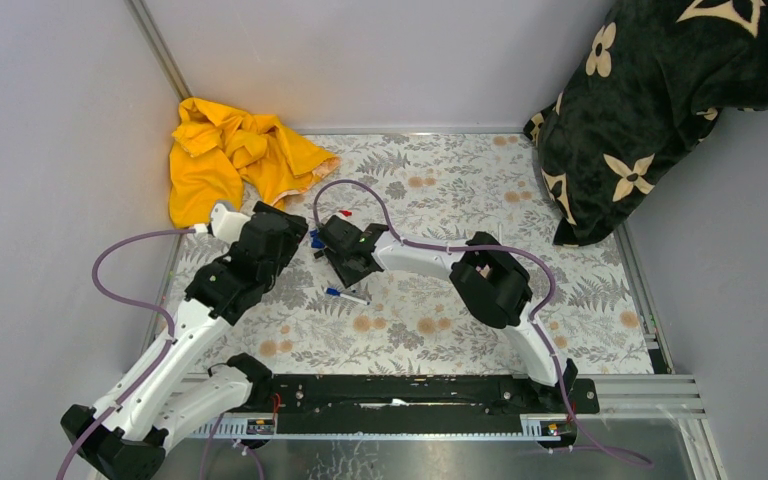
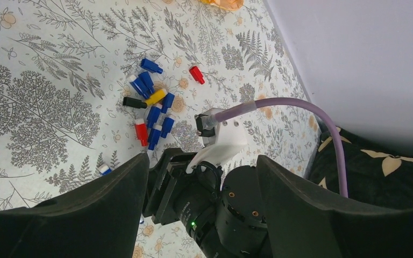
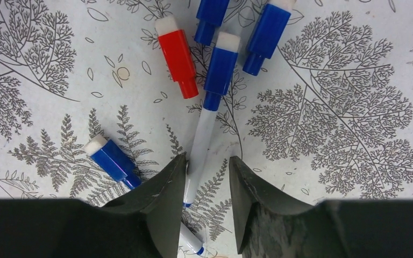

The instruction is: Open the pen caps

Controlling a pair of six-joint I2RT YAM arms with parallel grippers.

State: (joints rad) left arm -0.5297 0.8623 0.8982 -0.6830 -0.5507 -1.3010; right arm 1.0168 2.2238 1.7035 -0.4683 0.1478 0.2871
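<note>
Several pen caps [image 2: 151, 110], mostly blue with red and one black, lie clustered on the patterned tabletop. In the right wrist view a white pen [image 3: 201, 142] wearing a blue cap [image 3: 220, 69] lies flat, its barrel running between the fingers of my right gripper [image 3: 208, 164]. The jaws are open, the barrel against the left finger and apart from the right one. A red cap [image 3: 177, 55] and a loose blue cap [image 3: 110, 159] lie beside it. My left gripper [image 2: 201, 161] hovers open and empty to the left of the right gripper.
A crumpled yellow cloth [image 1: 230, 160] lies at the back left. A black flower-print cushion [image 1: 650, 110] leans in the back right corner. Another pen [image 1: 348, 295] lies near the right gripper [image 1: 335, 255]. A lone red cap [image 2: 196, 74] sits apart from the cluster.
</note>
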